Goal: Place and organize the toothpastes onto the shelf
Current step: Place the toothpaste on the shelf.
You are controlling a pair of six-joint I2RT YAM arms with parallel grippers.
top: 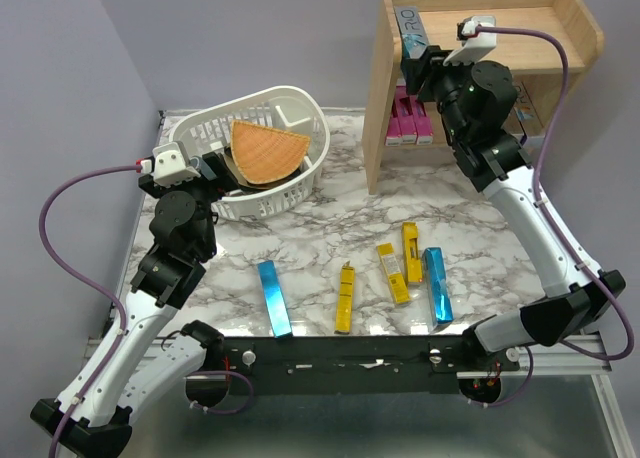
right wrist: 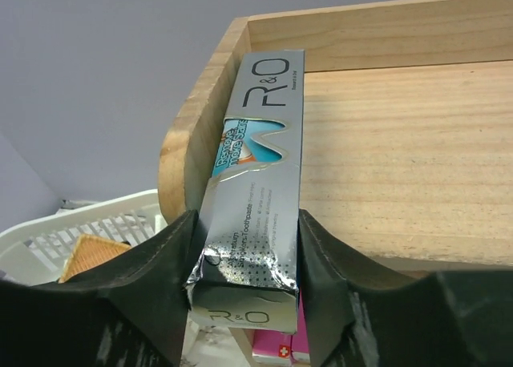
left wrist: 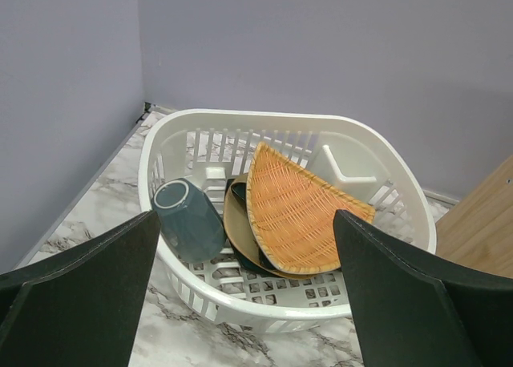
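Glossy silver carton; matt unfinished wood shelf; smooth white plastic basket; woven wicker wedge.

The silver toothpaste carton bears "R&O" in large letters towards 12 o'clock and again on its end flap at 6 o'clock; its small print includes "Toothpaste". The pink carton below shows a white cross

The silver R&O toothpaste carton with the blue wave lies flat along the left rim of the wooden shelf top tier, pinched in the right gripper. Pink cartons sit on the tier just under the gripper. Two blue cartons and three yellow cartons lie flat, well apart from it, back toward the arm bases.
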